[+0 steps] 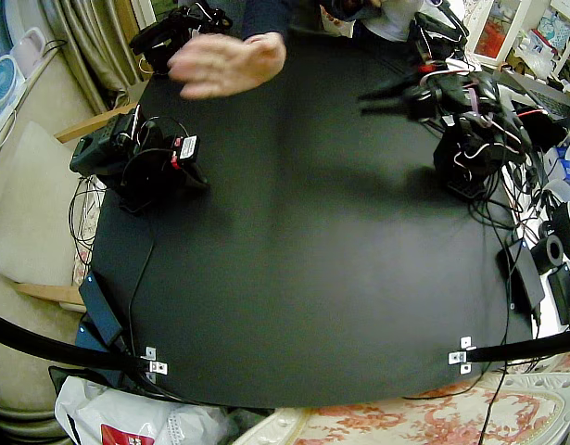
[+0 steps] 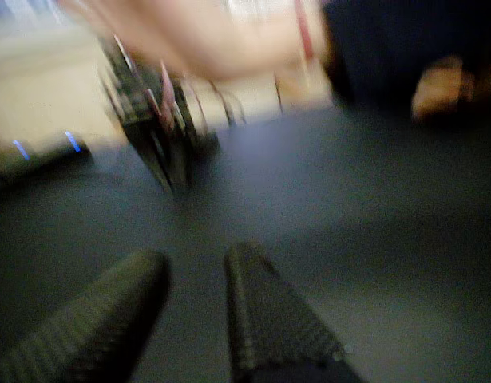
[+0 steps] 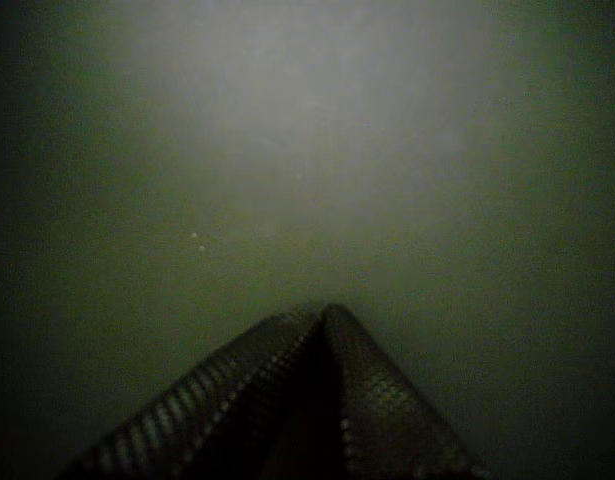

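Both are empty: left gripper (image 2: 196, 255) slightly parted, right gripper (image 3: 322, 312) closed tight; swinging the left one, I could strike the hand (image 1: 224, 63) nearby.

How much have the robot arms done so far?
Nothing looks done yet: neither tool holds anything. The left tool hangs open above the black table, where a person's hand reaches in. The right tool rests shut, low over the table. All the handling is left.

We find nothing legible
We see a white sticker (image 1: 187, 146) on the right arm (image 1: 136, 159) and a red patch on the bag (image 1: 118, 422) at lower left, both too small to read.
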Robot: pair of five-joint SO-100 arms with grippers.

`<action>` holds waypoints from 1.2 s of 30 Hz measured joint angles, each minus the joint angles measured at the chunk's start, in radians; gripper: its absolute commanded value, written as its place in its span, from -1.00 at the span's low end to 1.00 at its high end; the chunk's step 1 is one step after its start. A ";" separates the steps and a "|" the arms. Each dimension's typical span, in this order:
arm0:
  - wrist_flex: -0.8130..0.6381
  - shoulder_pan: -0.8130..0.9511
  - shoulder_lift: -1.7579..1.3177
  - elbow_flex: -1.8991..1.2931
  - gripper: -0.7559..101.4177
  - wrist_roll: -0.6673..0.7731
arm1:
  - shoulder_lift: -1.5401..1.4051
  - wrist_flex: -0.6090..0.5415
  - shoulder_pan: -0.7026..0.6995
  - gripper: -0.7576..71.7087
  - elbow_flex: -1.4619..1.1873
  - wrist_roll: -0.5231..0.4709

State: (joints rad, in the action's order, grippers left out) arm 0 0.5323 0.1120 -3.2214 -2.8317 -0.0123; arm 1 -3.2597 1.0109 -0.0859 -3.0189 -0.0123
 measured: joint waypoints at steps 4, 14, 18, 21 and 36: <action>-0.080 0.009 -0.005 0.029 -0.99 -0.069 | -0.002 0.000 0.000 -0.99 0.000 0.000; -0.517 -0.049 -0.006 -0.324 -0.98 0.278 | 0.002 0.002 -0.015 -0.99 0.000 0.000; -0.841 -0.060 0.005 -0.316 -0.89 0.104 | -0.002 0.002 -0.005 -0.99 0.000 0.000; -1.029 -0.098 0.003 -0.302 -0.99 0.103 | 0.000 0.002 -0.012 -0.99 0.000 0.000; 0.193 0.069 0.021 0.206 -0.38 -0.084 | -0.002 0.002 -0.005 -0.99 0.000 0.000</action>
State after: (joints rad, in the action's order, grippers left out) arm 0 0.7256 0.1810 -3.1999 -2.6262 -0.0966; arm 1 -3.2612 1.0124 -0.0905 -3.0189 -0.0123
